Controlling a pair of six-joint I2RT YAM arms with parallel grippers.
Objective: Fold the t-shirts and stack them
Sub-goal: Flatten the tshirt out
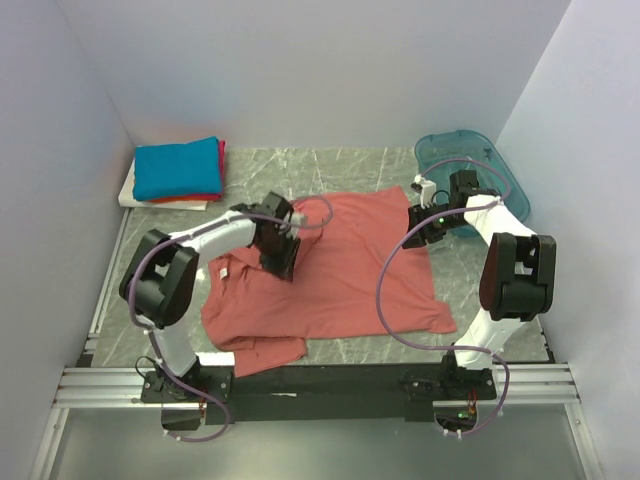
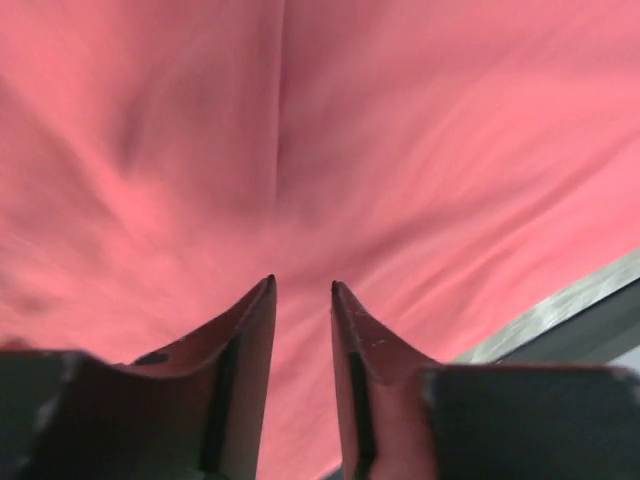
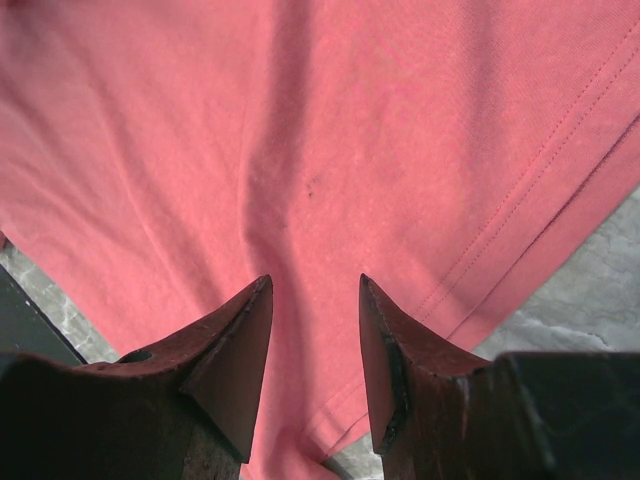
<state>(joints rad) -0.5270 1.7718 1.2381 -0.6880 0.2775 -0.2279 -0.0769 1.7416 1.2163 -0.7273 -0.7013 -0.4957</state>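
Observation:
The large salmon-pink t-shirt (image 1: 340, 275) lies spread over the middle of the table, with a sleeve hanging toward the near edge. My left gripper (image 1: 280, 266) hovers low over its left part. In the left wrist view its jaws (image 2: 302, 284) stand apart, with only pink cloth (image 2: 400, 150) showing below the gap. My right gripper (image 1: 416, 232) is at the shirt's far right corner. Its jaws (image 3: 315, 280) are open over the stitched hem (image 3: 520, 190), and a soft ridge of cloth runs between them. Folded blue (image 1: 178, 167), red (image 1: 214, 192) and white (image 1: 130, 192) t-shirts are stacked at the back left.
A translucent teal plastic bin (image 1: 482, 158) leans in the back right corner, just behind the right arm. Grey marbled tabletop (image 3: 600, 290) shows beside the hem. White walls close in the left, back and right sides.

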